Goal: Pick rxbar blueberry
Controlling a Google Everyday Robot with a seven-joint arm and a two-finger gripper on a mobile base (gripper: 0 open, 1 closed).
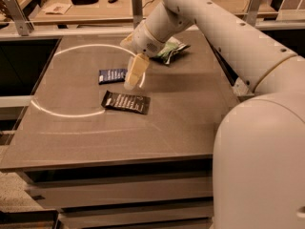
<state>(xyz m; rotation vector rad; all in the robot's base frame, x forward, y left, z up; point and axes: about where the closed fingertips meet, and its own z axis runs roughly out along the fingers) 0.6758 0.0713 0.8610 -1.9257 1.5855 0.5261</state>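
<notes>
The rxbar blueberry [112, 75] is a small flat navy-blue wrapper with pale lettering, lying on the dark tabletop left of centre. My gripper [132, 78] hangs from the white arm just to the right of the bar's right end, pointing down, slightly above the table. A dark brown/black bar wrapper [126, 102] lies nearer the front, below the gripper. A crinkled green bag [171, 49] lies behind the gripper, partly hidden by the wrist.
The table [190, 123] has a pale curved line across its left half. A metal rail [71, 31] runs along the far edge, with another cluttered table behind. My white arm and base fill the right side.
</notes>
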